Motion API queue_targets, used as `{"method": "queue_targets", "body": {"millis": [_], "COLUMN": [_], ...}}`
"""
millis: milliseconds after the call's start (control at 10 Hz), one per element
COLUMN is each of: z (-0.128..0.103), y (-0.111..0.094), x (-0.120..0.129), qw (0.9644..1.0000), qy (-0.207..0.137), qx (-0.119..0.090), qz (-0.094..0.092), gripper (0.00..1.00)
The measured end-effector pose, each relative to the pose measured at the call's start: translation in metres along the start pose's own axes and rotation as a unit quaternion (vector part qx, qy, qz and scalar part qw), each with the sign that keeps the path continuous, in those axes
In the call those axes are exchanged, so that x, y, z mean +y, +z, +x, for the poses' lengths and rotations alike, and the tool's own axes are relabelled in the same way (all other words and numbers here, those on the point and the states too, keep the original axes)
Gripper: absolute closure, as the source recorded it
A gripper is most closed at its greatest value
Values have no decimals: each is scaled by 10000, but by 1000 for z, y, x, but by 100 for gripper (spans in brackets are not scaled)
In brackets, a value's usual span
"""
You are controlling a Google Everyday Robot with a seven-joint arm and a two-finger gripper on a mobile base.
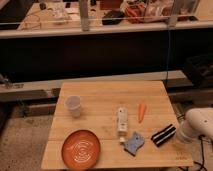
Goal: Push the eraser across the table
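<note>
Okay, counts first: one eraser [164, 134], one white cup [73, 106], one orange plate [81, 148], one white bar [121, 120], one carrot [141, 112] and one blue sponge piece [134, 143], all on one light plank surface [110, 92]. One tool [184, 133], on a white arm coming in from the 3 o'clock side, sits low at the surface's 4 o'clock edge. Cannot tell whether the tool is wide, narrow or holding anything.

Eraser: black with white stripes, lying flat at about 4 o'clock on the surface, long axis tilted toward 2 o'clock. It is just beside the tool; whether they touch cannot be told.

Around the eraser:
- Sponge piece just beside it at 8 o'clock, with a small gap.
- Carrot near at 11 o'clock, apart.
- White bar near the surface's middle, lying roughly 12-to-6, at the eraser's 10 o'clock. Its lower end is close to the sponge piece.
- Cup upright at 9 o'clock of the surface, well apart.
- Plate at 7 o'clock, well apart, with the sponge piece between it and the eraser.

Beyond the 12 o'clock edge is a dark wall.
</note>
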Motion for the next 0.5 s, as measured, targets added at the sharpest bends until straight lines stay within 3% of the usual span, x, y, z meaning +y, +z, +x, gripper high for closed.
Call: {"method": "queue_targets", "body": {"millis": [500], "z": [-17], "y": [10], "x": [-4], "qw": [9998], "qy": [-101], "qx": [-168], "qz": [-16], "gripper": [100]}}
